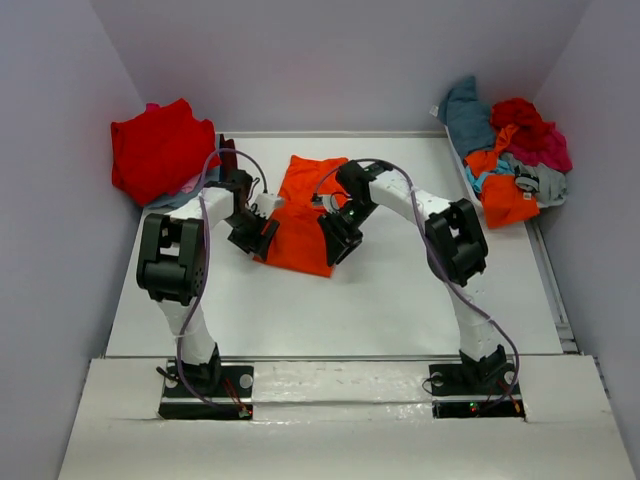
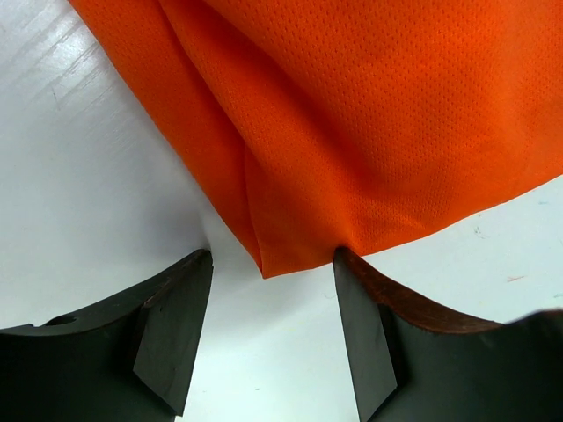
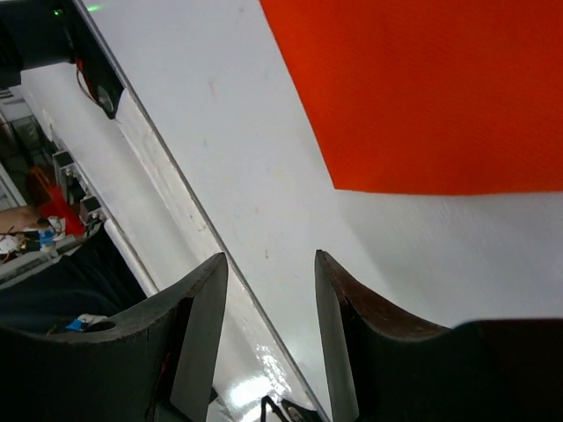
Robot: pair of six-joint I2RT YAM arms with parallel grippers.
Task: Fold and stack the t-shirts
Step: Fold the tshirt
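You have a white table point(image 1: 400, 300) with most of the work yet to do. At the upper right of the overhead frame a jumbled heap point(image 1: 512, 160) of teal, red, magenta, orange and grey shirts waits unfolded, and by the look of it that is the bulk of the job. At the upper left a red shirt point(image 1: 155, 150) sits on top of what seems to be the finished stack, with a little grey and pink cloth showing under it. In the middle of the frame lies the orange t-shirt point(image 1: 305, 215), flat on the table and already narrowed by a lengthwise fold, so I judge it half folded and not yet stacked. Both arms crowd in over it, and their looping cables point(image 1: 203, 215) hang close above the cloth, so watch for a snag. Your left gripper point(image 2: 273, 257) is spread, with the shirt's lower corner lying between its jaws and one finger touching the hem, not pinching. Your right gripper point(image 3: 270, 257) is also parted over bare table, the orange edge just beyond it.
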